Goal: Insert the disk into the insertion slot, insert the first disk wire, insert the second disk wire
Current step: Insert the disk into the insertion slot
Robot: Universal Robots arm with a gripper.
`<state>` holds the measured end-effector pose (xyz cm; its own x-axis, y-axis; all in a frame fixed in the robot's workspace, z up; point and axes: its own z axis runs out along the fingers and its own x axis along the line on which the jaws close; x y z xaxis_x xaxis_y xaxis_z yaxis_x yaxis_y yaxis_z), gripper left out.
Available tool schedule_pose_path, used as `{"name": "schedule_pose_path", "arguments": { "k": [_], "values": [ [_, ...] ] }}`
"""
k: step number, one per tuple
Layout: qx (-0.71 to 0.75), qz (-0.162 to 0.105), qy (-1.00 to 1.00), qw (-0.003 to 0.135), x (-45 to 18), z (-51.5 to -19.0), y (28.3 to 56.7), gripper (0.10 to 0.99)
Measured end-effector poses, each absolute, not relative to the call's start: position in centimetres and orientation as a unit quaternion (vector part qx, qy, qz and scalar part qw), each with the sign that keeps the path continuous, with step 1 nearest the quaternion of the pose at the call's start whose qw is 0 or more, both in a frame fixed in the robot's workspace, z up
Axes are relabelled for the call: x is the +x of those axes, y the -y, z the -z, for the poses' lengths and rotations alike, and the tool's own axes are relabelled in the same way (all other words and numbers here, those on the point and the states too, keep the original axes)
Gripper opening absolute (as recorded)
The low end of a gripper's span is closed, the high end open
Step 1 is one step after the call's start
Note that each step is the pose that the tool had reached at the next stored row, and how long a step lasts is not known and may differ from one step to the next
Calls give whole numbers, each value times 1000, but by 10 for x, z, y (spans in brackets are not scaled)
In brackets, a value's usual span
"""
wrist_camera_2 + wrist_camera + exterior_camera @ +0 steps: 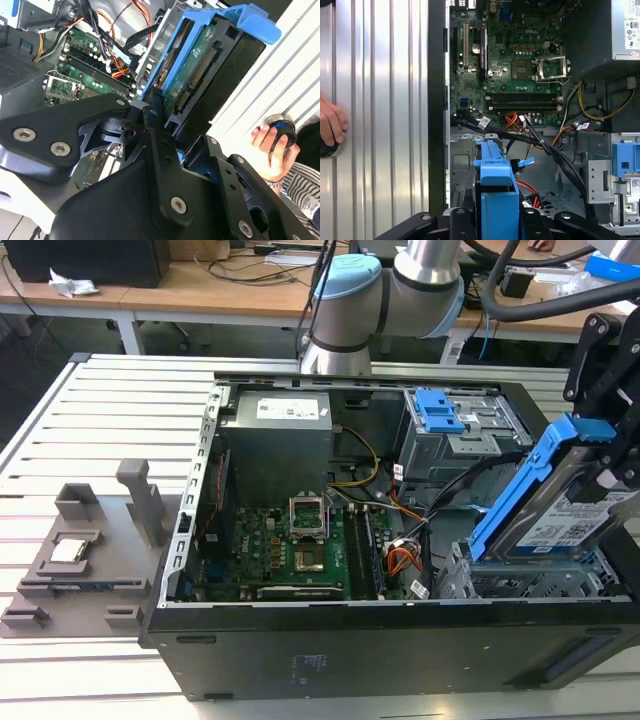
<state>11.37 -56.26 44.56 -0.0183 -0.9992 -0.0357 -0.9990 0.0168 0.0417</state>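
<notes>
Silver disk (565, 525) with white label, blue frame (515, 495); green motherboard (300, 545).

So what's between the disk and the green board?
Black and orange wires cross between the disk and the green board, in the first wrist view.

Bright, even light; glare whitens the table (380, 100) beside the gripper (497, 216) jaws; the computer case (300, 660) beneath them is shadowed.

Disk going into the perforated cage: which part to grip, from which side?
Grip the disk at its upper end, jaws across the blue carrier frame near its tab, coming from above. The disk hangs tilted with its lower end toward the insertion slot, so a grasp at the top leaves that end free. The gripper holds it so.
</notes>
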Motion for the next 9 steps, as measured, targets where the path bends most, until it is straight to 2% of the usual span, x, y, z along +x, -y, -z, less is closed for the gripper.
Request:
{"name": "schedule_pose_path", "arguments": {
  "k": [9],
  "values": [
    [701, 28, 713, 2, 114, -440, 560, 361]
  ]
}}
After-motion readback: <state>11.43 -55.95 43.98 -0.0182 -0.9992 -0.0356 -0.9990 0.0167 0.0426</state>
